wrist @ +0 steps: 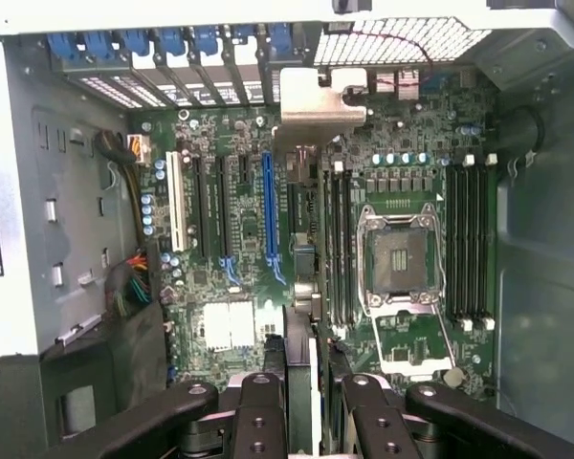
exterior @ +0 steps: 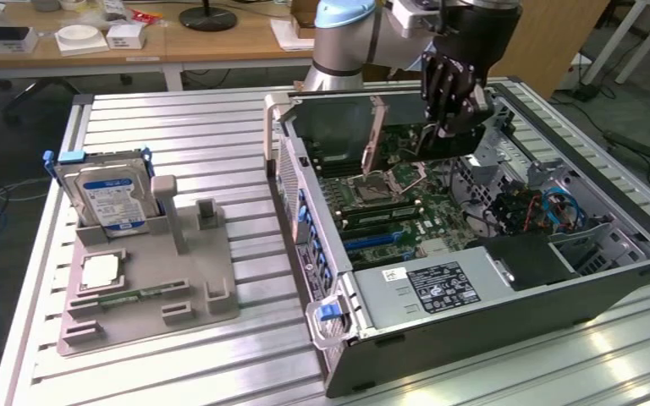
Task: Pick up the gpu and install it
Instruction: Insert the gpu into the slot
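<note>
My gripper (exterior: 452, 118) hangs over the open computer case (exterior: 641, 279), shut on the gpu (exterior: 404, 142), a thin green card with a silver bracket at one end. In the wrist view the gpu (wrist: 302, 277) shows edge-on between my black fingers (wrist: 258, 411), my gripper (wrist: 306, 387) clamping its upper edge, and its bracket (wrist: 320, 100) reaches towards the case's rear slot openings. The card is held above the motherboard (wrist: 411, 172), between the long blue slot (wrist: 271, 215) and the memory slots. I cannot tell whether its lower edge touches a slot.
A silver hard drive (exterior: 111, 199) with a blue-white label stands in a grey fixture (exterior: 190, 296) at the exterior view's left, with a processor (exterior: 101, 269) and a memory stick (exterior: 133, 296) lying on it. The power supply (exterior: 426, 288) fills the case's near end. Cables (exterior: 551, 207) lie beside the motherboard.
</note>
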